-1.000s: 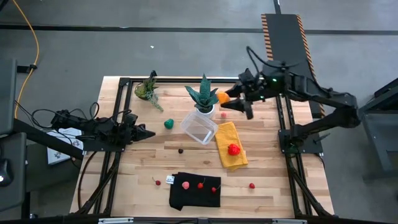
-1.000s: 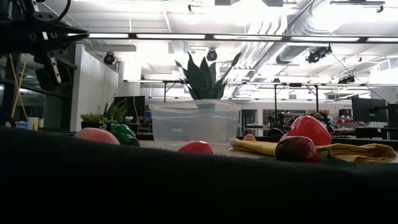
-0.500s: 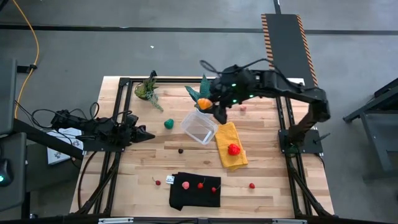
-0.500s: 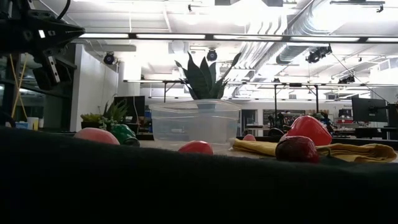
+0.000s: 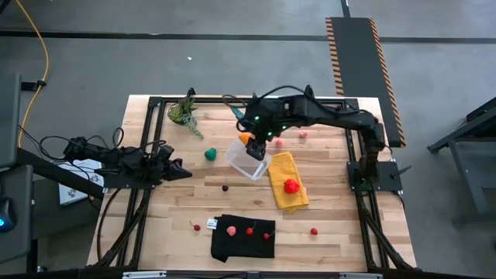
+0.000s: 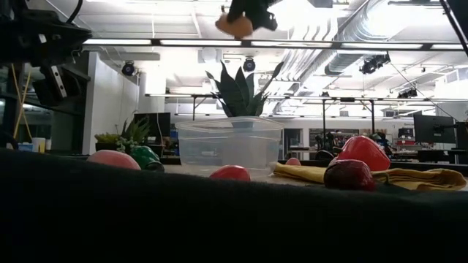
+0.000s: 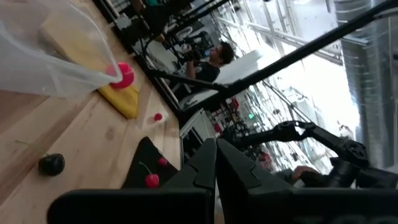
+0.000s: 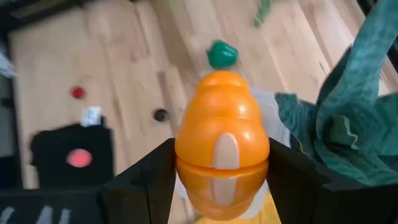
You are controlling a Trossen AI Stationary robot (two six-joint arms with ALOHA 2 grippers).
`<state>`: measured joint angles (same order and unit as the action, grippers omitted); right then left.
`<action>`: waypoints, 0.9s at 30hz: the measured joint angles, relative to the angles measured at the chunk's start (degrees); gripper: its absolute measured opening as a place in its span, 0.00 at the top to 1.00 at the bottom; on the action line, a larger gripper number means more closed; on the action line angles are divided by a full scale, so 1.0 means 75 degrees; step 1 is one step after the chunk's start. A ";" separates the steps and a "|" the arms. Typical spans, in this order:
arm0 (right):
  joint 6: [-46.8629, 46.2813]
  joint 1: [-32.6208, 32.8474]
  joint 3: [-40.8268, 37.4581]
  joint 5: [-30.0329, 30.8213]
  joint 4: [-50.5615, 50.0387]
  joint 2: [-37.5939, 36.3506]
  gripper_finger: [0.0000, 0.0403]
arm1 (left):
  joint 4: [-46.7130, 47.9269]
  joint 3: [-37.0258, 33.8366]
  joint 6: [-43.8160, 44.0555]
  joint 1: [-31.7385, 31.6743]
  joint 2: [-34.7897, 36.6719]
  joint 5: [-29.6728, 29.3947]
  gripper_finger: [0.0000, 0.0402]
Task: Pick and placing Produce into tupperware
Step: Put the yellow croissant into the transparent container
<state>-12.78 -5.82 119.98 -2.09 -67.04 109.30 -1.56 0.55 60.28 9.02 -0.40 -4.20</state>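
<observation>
wooden tabletop (image 5: 333,194) under it all. yellow cloth (image 5: 288,180) lies just right of centre, bunched in the low view. black cloth (image 5: 242,237) is spread at six o'clock, near the front edge. small leafy plant (image 5: 184,111) sits at eleven o'clock. spiky green plant (image 6: 238,90) rises at twelve o'clock. beyond the tabletop, a person (image 7: 214,57) shows among desks.

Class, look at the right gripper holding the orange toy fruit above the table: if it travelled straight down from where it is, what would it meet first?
Most likely the tupperware. The right gripper, shut on the orange toy fruit, hangs over its rim nearest the potted plant, so depth is uncertain.
</observation>
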 joint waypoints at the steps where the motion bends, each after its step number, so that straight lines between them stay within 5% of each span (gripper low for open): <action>1: 0.0033 0.0000 -0.0003 0.0069 -0.0039 0.0089 0.52 | 0.0011 0.0001 0.0002 0.0000 0.0000 0.0054 1.00; 27: 0.0171 0.0407 -0.0867 0.0738 0.0323 0.0772 0.52 | 0.0059 0.0001 0.0002 0.0002 0.0002 0.0250 1.00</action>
<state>-11.50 -2.77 113.48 3.44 -64.62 115.09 -1.13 0.55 60.29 9.04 -0.39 -2.33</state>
